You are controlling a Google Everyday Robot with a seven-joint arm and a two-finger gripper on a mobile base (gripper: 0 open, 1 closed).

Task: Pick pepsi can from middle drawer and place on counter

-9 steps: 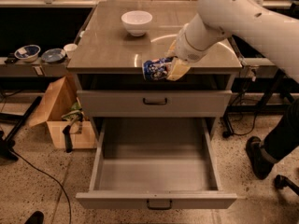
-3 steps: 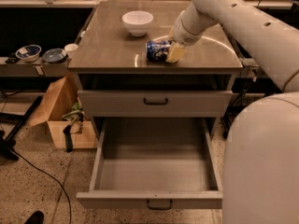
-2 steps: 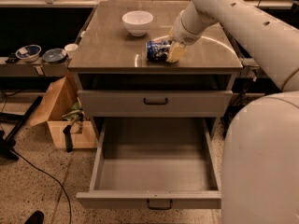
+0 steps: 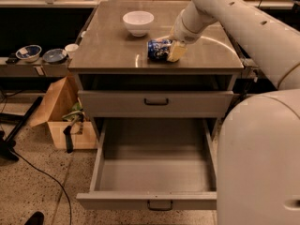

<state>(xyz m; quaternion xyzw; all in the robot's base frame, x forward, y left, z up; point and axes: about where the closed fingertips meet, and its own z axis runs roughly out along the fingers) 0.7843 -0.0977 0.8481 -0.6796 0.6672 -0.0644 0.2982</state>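
**A can on its side is a can that rolls**

The counter (image 4: 110, 48) is glossy and smooth, so it will not stop a round thing from moving. Below its front edge the middle drawer (image 4: 154, 175) stands pulled out with a bare floor. If the can rolled forward off the edge, I judge it would drop into the drawer or past it to the floor.

The white bowl (image 4: 138, 22) sits near, behind and to the left. A roll that way would knock it.

The pepsi can (image 4: 155, 50) lies tilted toward its side at the middle of the counter, close to the front edge. I cannot say for sure whether its weight is fully on the surface or a hair above.

My gripper (image 4: 169, 46) reaches in from the right and is opening around the can. If I let go before it is settled, it will drop and roll. If I pull away carelessly, I could drag it along.
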